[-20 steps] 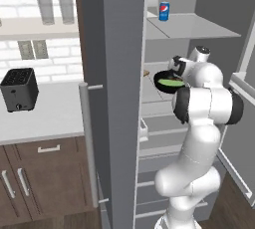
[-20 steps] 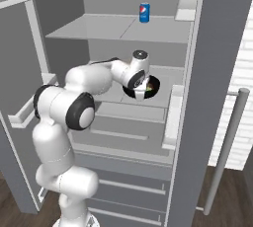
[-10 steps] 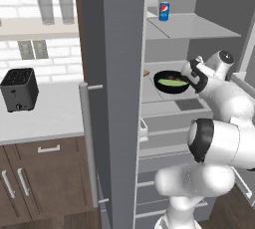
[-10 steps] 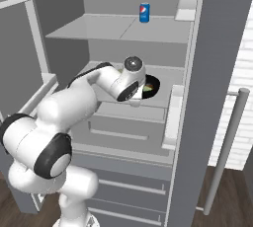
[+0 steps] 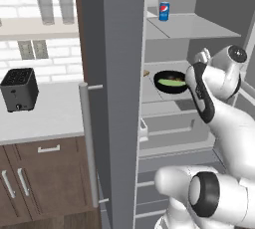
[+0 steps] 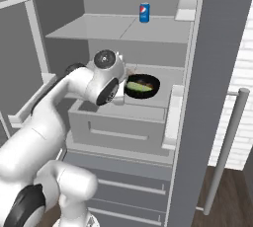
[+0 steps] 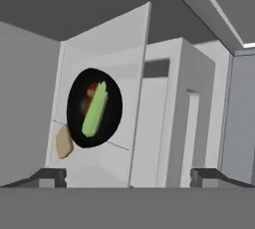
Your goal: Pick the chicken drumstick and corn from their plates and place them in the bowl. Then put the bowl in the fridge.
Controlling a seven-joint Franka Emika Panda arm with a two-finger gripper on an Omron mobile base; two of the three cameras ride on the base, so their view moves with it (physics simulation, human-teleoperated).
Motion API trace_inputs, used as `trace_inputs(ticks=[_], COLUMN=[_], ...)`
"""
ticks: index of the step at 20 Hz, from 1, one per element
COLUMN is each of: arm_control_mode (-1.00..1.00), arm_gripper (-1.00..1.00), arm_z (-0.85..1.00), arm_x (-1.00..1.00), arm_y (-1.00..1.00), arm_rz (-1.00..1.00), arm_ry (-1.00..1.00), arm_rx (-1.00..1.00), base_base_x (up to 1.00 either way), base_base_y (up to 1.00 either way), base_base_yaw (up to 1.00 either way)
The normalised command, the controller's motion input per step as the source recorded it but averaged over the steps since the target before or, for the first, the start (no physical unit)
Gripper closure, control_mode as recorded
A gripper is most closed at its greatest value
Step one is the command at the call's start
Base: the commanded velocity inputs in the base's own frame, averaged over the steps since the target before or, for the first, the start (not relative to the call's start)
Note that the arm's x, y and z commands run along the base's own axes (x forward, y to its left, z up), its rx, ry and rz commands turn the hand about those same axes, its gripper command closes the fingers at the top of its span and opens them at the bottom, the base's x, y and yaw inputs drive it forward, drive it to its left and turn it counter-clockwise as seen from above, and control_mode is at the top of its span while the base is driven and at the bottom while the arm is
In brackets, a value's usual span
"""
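Observation:
The black bowl [image 5: 170,82] [image 6: 142,86] [image 7: 94,107] rests on the middle shelf inside the fridge [image 5: 119,73]. In it lie the light green corn [image 7: 95,109] [image 5: 172,81] and, beside it, the reddish-brown chicken drumstick [image 7: 91,92]. My gripper [image 7: 128,177] is open and empty, its fingertips wide apart, a short way back from the bowl and pointing at it. In the right base view my hand sits just left of the bowl. The plates are out of view.
A blue soda can [image 5: 164,11] [image 6: 144,12] stands on the upper shelf. A tan item [image 7: 63,142] lies beside the bowl. The open fridge door with its bar handle [image 5: 88,143] stands to the left, a drawer [image 6: 118,122] below, a black toaster [image 5: 19,89] on the counter.
My hand has drawn back from the bowl, and the arm has folded closer to the cameras. The bowl stays on the shelf where it was.

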Motion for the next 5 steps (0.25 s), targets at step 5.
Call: trace_inputs(ticks=[5], arm_control_mode=[-1.00], arm_gripper=[-1.00], arm_z=[0.48], arm_x=[-0.83], arm_y=[0.33], arm_rz=[0.01], arm_ry=[-0.05], arm_rx=[-0.01], base_base_x=[0.00], base_base_y=[0.00], base_base_yaw=[0.00])
